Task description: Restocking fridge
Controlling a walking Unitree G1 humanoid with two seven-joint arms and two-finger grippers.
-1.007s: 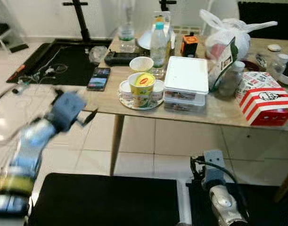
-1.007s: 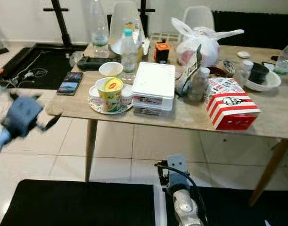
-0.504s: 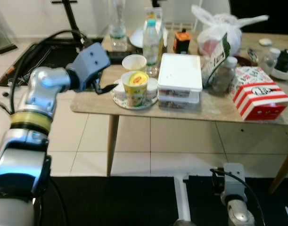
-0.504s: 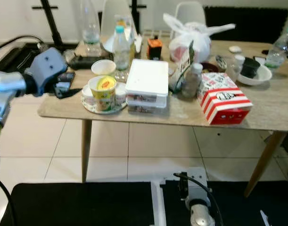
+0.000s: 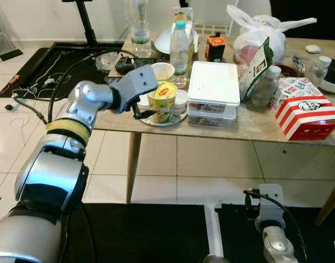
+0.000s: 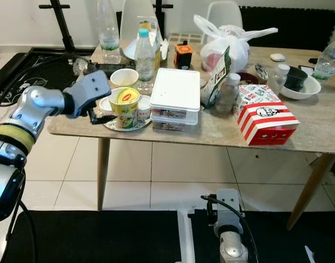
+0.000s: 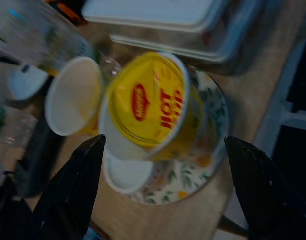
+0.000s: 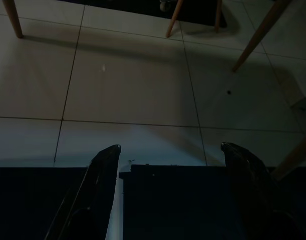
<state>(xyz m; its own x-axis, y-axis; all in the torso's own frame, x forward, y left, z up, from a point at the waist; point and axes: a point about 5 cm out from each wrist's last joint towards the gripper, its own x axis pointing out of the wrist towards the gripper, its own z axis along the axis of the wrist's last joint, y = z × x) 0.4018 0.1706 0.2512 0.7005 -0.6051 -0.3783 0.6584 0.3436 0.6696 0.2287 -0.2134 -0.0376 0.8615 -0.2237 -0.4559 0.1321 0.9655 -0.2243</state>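
**Left gripper spread beside the noodle cup**

The yellow noodle cup [image 5: 165,102], lid printed red, stands on a patterned plate [image 5: 156,118] near the wooden table [image 5: 233,129]'s front edge. The left gripper [image 7: 165,195] hovers at the cup's 9 o'clock, fingers [image 7: 72,192] spread wide, not touching it. A white cup [image 5: 162,72] sits at 12 o'clock, stacked white containers [image 5: 214,93] just beside at 3 o'clock. Tiled floor [image 5: 211,164] lies below the edge. The right gripper [image 8: 168,195] hangs open over the floor.

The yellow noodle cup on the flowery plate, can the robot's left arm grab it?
Probably yes. The left gripper is open right at the yellow noodle cup, fingers either side, nothing between them.
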